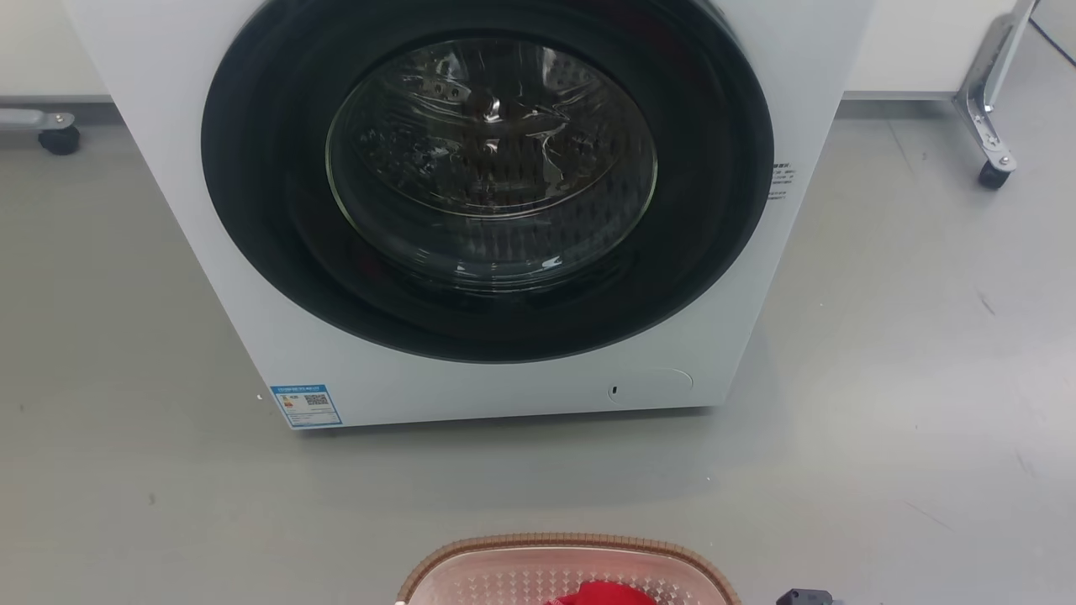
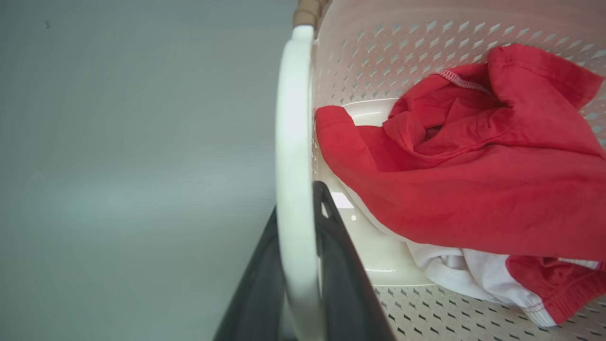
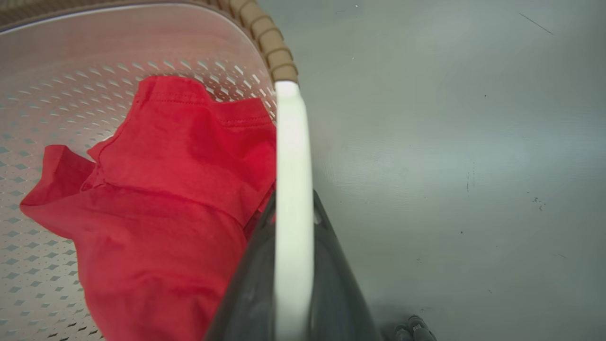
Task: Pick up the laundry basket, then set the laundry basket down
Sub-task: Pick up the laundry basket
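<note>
basket (image 1: 572, 544) near, before washer (image 1: 504, 395) | left gripper (image 2: 298, 203) jaws clamp its left handle (image 2: 293, 118) between them | right gripper (image 3: 293, 199) jaws clamp its right handle (image 3: 293, 142) likewise

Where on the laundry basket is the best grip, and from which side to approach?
Take the laundry basket by its two white side handles, left handle and right handle, one gripper each, from above. Each is a thin raised bar that fits between two fingers, as the left gripper and right gripper show; opposite holds likely keep it level.
</note>
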Controlling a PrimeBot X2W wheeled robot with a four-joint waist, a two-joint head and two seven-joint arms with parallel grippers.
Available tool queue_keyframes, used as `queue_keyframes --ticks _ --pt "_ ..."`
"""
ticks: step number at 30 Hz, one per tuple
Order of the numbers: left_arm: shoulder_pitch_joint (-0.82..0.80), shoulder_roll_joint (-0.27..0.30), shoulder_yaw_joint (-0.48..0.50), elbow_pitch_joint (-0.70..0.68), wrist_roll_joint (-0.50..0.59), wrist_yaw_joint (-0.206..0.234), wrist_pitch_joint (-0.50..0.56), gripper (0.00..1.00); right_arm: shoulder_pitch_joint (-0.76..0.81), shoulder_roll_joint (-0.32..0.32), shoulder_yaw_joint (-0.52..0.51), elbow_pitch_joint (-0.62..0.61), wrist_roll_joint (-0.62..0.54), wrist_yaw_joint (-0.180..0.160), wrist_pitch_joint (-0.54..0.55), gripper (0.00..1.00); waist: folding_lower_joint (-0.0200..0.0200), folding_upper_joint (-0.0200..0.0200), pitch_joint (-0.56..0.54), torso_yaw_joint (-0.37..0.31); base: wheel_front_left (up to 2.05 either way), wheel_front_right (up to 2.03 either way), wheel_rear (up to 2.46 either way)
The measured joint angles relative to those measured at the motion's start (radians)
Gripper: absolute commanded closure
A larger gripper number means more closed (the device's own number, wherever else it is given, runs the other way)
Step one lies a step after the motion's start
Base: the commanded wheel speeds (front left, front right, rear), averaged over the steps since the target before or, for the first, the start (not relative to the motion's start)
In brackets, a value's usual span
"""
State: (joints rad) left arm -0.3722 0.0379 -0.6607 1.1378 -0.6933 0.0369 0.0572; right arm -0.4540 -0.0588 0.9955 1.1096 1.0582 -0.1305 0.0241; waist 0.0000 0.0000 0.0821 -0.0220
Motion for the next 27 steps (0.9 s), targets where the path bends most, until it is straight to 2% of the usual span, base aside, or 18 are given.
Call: queue_keyframes --ticks 9,27 --pt "0.036 0.000 -0.022 -0.007 -0.030 0.014 0.025 1.00 0.027 0.004 0.014 0.022 0.026 0.013 0.019 1.00 0.0000 0.0000 -0.044 0.005 0.00 0.00 0.00" --pt "0.054 0.004 -0.038 -0.002 -0.053 0.026 0.035 1.00 0.044 0.000 0.071 -0.009 0.091 0.007 0.029 1.00 0.0000 0.0000 -0.054 0.020 0.00 0.00 0.00"
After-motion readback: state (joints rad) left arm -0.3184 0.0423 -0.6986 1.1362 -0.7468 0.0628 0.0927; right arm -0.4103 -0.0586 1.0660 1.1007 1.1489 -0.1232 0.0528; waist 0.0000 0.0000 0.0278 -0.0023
